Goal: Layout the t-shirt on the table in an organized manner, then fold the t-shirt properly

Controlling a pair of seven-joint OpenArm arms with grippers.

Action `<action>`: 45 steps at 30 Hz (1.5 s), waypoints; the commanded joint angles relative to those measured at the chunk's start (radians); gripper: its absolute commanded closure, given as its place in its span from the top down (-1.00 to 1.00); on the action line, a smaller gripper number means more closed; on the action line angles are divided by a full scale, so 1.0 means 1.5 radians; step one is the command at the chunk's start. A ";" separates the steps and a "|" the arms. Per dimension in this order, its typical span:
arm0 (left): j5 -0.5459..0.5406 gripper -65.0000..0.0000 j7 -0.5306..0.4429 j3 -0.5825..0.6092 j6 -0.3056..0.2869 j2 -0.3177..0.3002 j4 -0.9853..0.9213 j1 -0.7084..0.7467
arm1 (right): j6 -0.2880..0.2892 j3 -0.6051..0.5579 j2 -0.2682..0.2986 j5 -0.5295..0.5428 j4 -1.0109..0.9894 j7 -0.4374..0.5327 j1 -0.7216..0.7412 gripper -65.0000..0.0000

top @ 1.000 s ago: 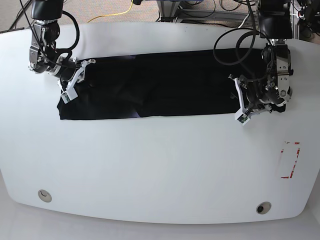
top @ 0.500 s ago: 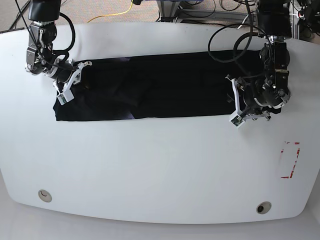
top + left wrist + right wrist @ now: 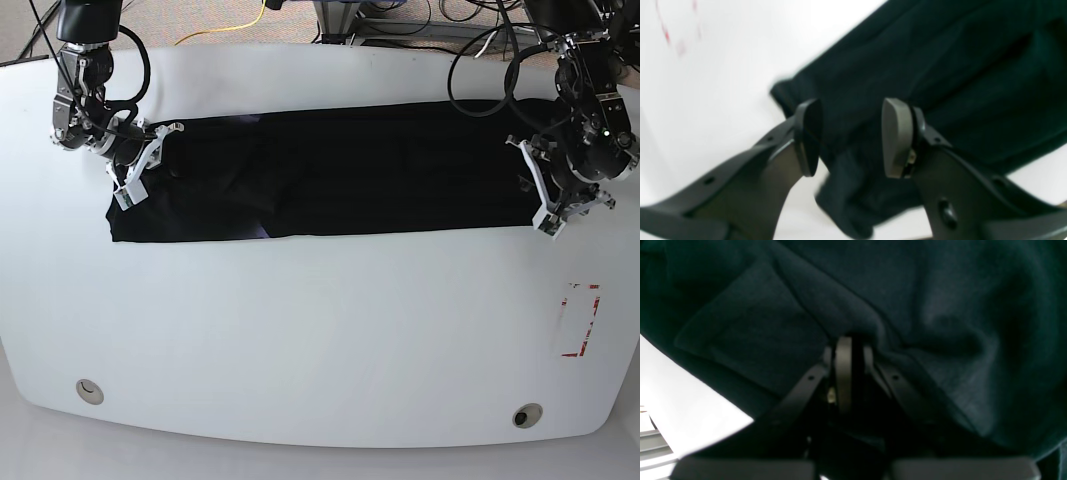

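Counter (image 3: 320,330) fills most of the top view: it is wide, white and shiny, with round corners. It has two small round holes (image 3: 90,391) near the front edge, and red tape marks (image 3: 581,318) sit on the side near the left arm. Behind the far edge there is a brown floor with a yellow cable (image 3: 230,28) and a bunch of dark cables. The t-shirt (image 3: 320,175) lies on the far half of the counter as a long black strip, stretched from one arm to the other. It looks mostly flat, with a few soft wrinkles, and no print shows on it from here. The right tool (image 3: 848,350) has its two fingers pressed together on a pinch of the t-shirt, and the dark cloth bunches up around the tips. In the top view this tool sits at one end of the strip. The left tool (image 3: 851,136) has its fingers apart. The cloth lies under and between them, but they do not squeeze it. A corner of the t-shirt is a little crumpled beside this tool, with white counter showing on both sides of it.
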 commanded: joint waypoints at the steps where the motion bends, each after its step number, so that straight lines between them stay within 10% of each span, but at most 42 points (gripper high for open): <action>1: -0.053 -0.17 0.008 -0.060 -0.001 -0.009 0.012 0.011 | -0.025 -0.002 0.008 -0.061 -0.004 -0.051 -0.005 -0.85; 12: -0.242 -0.17 0.036 -0.245 -0.001 -0.008 0.011 0.095 | -0.025 -0.003 -0.006 -0.064 -0.004 -0.052 -0.005 -0.85; 45: -0.246 0.03 0.035 -0.288 -0.001 0.002 -0.079 0.127 | -0.025 -0.039 -0.010 -0.061 -0.004 -0.053 -0.005 -0.86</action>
